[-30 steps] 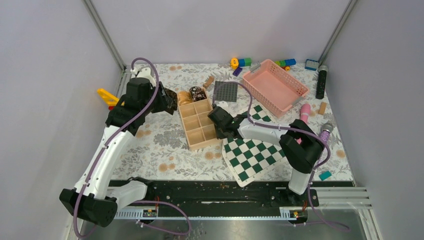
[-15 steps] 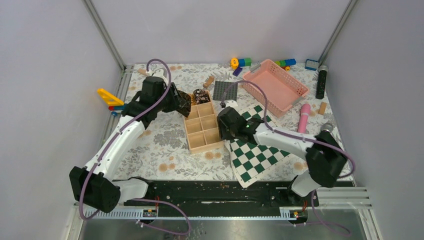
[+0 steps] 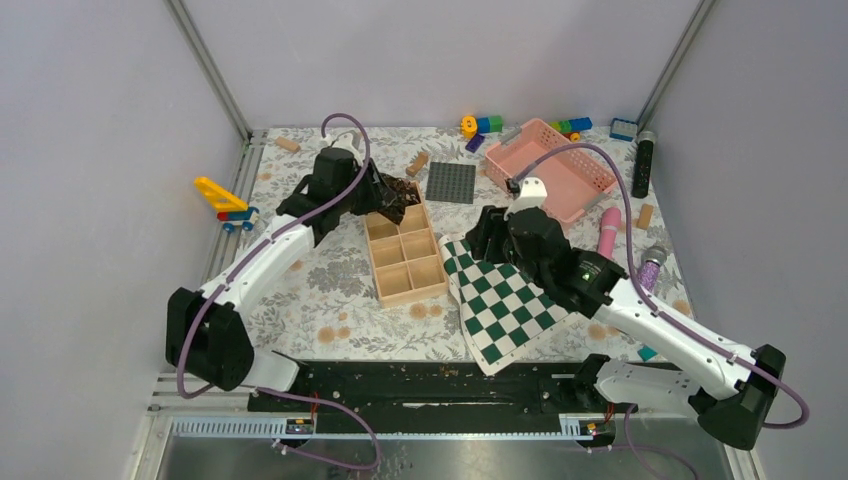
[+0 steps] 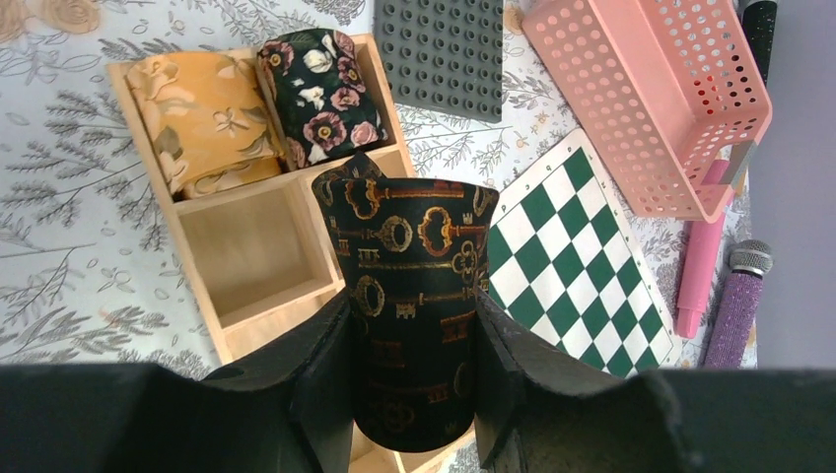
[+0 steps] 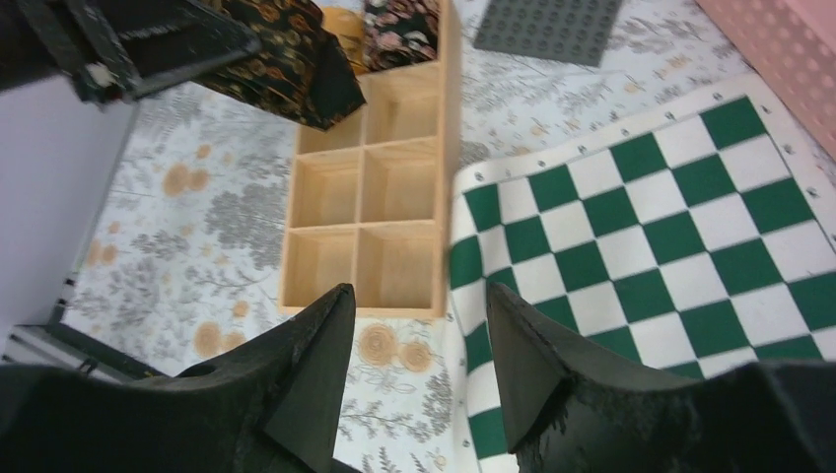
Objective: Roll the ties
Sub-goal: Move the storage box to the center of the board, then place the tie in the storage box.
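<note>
Coil of dark key-print tie (image 4: 409, 246) upright in left gripper (image 4: 407, 335); jaws clenched on its two sides, gold key pattern facing the wrist camera; coil lifted clear of the worktop (image 3: 320, 275), hanging over the far half of the wooden box (image 3: 405, 258); which compartment lies under it cannot be told.

Box divided into two columns of square compartments; golden tie (image 4: 202, 123) rolled and seated in the far left one; flowered tie (image 4: 320, 94), dark with pink blooms, rolled and seated in the far right one, touching its neighbour across the divider; nearer compartments bare wood.

Right gripper (image 5: 417, 291) held above the worktop near the box's near right corner and the edge of the green checked mat (image 5: 690, 197); jaws released, parted wide, nothing between them; overhead view puts this gripper (image 3: 490, 232) just right of the box, over the mat's far corner, well apart from the left one.

Pink basket (image 3: 550, 170) beyond the mat; grey studded plate (image 3: 451, 182) just past the box's far end; pink tube (image 4: 698, 276) and purple glitter microphone (image 4: 734, 305) side by side at the right.
</note>
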`<state>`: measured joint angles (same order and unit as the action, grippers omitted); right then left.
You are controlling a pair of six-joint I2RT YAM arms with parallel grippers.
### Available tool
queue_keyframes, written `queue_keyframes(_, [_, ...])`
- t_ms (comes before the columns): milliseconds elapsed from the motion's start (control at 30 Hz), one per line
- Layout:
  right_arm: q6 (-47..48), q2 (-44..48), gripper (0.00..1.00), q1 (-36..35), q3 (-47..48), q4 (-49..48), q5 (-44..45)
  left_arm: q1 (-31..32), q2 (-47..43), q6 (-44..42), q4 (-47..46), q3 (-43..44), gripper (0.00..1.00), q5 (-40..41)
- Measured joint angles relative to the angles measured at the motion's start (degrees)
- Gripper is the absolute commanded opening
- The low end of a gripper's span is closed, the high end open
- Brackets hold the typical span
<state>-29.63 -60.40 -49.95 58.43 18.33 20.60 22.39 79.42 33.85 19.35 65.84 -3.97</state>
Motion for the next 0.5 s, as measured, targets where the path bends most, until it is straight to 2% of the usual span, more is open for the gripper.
queue_keyframes(267, [-0.52,0.98,0.59,2.47,-7.89,3.87,0.94,0.13,4.07,0.74,-5.92,-1.6,0.22,-1.05])
queue_keyframes(500, [-0.79,2.01,0.59,3.28,-8.85,5.05,0.96,0.13,4.87,0.81,-10.64,-6.08,0.22,-1.14])
